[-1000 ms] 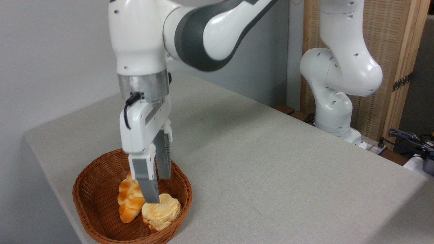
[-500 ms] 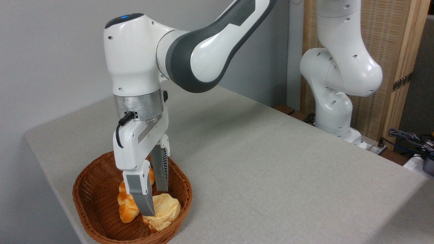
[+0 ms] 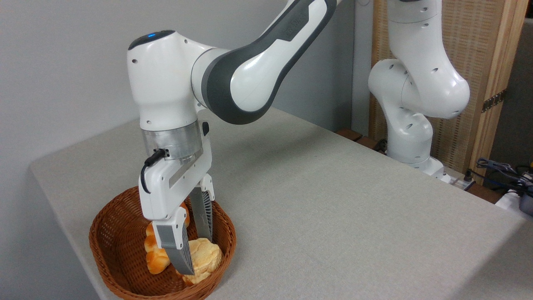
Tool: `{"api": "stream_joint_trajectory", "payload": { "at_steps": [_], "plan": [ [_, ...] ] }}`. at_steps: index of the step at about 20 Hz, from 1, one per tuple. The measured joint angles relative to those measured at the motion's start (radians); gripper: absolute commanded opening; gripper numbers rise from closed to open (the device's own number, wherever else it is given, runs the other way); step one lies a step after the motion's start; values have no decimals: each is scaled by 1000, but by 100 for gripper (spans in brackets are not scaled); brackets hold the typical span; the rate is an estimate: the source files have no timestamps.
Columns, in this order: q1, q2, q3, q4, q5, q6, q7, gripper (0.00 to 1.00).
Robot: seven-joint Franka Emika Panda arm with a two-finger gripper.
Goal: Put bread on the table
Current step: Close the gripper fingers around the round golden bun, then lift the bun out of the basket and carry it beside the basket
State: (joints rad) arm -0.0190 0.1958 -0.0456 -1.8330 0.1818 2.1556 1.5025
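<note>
Bread (image 3: pixel 205 259) prob. light and soft if real, or a hollow plastic/foam prop, can't tell which. Either way little weight, some give, matte crust so not v. slippery. Rounded sides could squirt out under a hard pinch; scalloped lobes may dent or crumble. Best hold: across the widest part, low on the flanks near the darker base, pads flat on opp. sides, moderate squeeze only.

Looks: small round bun, pale yellow top w/ flower-like lobes, orange-brown toward base. Sits lower left of frame, inside brown wicker basket (image 3: pixel 108 233), at its right-front side, just beside and prob. touching a longer braided golden-orange loaf (image 3: pixel 156 259) to its left.

Gripper (image 3: pixel 199 256) down in basket, fingers spread and straddling the bun: near finger over its front-left edge, far finger behind top. Whether pads press yet, can't tell. Grey-beige tabletop (image 3: pixel 333 208) to the right, bare where visible, ample drop area.
</note>
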Motion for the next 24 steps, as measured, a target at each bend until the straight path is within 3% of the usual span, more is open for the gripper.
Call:
{"api": "stream_joint_trajectory", "payload": {
  "at_steps": [1, 2, 18, 20, 24],
  "plan": [
    [0, 1, 0, -3, 0, 0, 3, 46],
    [0, 1, 0, -4, 0, 1, 6, 31],
    [1, -6, -1, -6, -2, -10, 33, 32],
    [1, -28, -7, -5, -37, -47, 28, 34],
    [1, -145, -14, 7, -183, -192, -50, 34]
  ]
}}
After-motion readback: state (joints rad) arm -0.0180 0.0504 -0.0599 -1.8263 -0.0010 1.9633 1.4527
